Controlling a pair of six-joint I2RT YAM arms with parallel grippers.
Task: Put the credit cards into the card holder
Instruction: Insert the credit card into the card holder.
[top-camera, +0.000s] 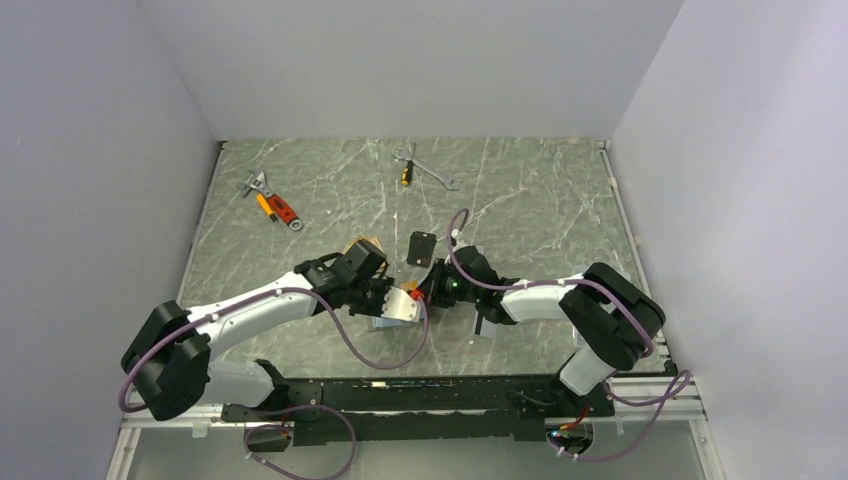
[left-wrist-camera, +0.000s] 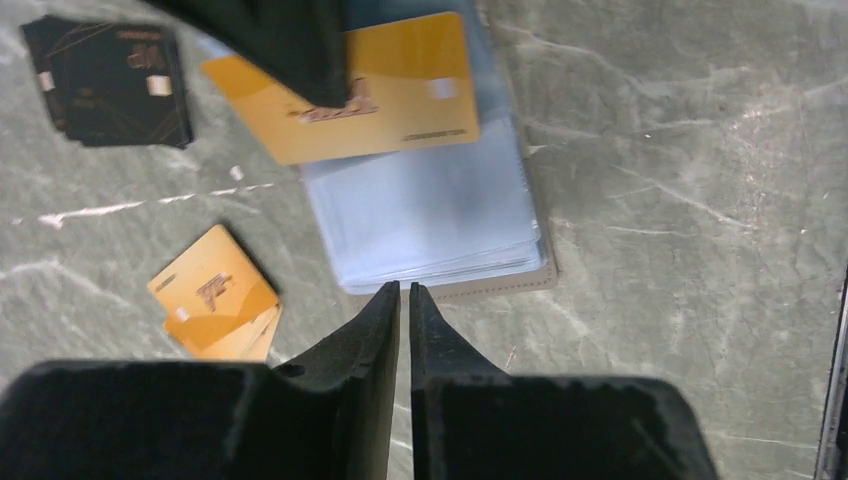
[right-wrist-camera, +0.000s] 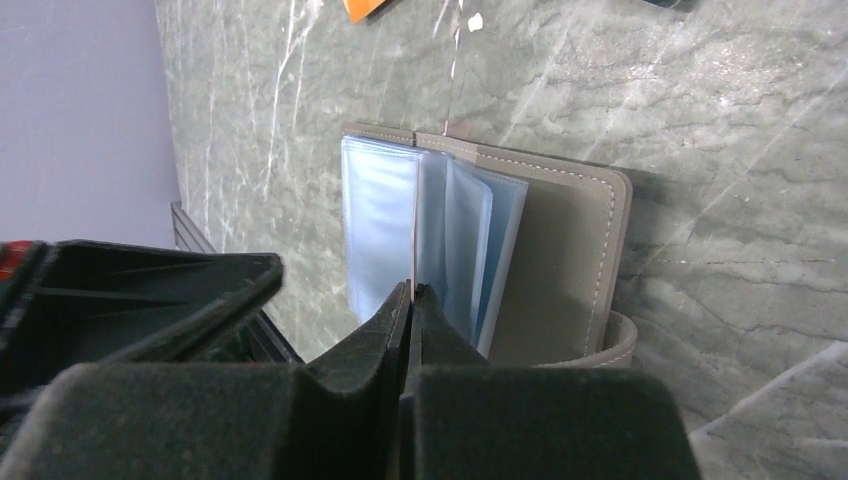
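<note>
Near the middle of the marble table (left-wrist-camera: 680, 200), between the 2 arms, the card holder (left-wrist-camera: 430, 220) lies open with its light blue-grey pockets facing up and its taupe cover showing as a thin border along the near and right edges. From the left wrist, its long axis runs straight away from the left gripper (left-wrist-camera: 404, 290). That gripper's tips sit right at the holder's near edge. Its jaws are drawn almost together with only a thin slit between them, and I see nothing caught in that slit.

The orange card (left-wrist-camera: 400, 100) lies across the holder's far end, face up. Its long axis runs crosswise to the holder's length, tilted a little so that its right end sits farther away. The right gripper (right-wrist-camera: 411, 290) has it pinched: 1 dark finger covers the card's left part from above, and from the right wrist the card shows only as a thin edge-on line. That line leads from the pressed-together tips toward the fanned pocket sleeves.

Left of the holder, well apart from it, the black card (left-wrist-camera: 110, 80) lies flat. Nearer the left gripper, the loose orange cards (left-wrist-camera: 212, 300) lie overlapped and turned diagonally.

At the far side of the table lie a silver wrench (top-camera: 430, 170) and an orange-handled wrench (top-camera: 272, 206).
</note>
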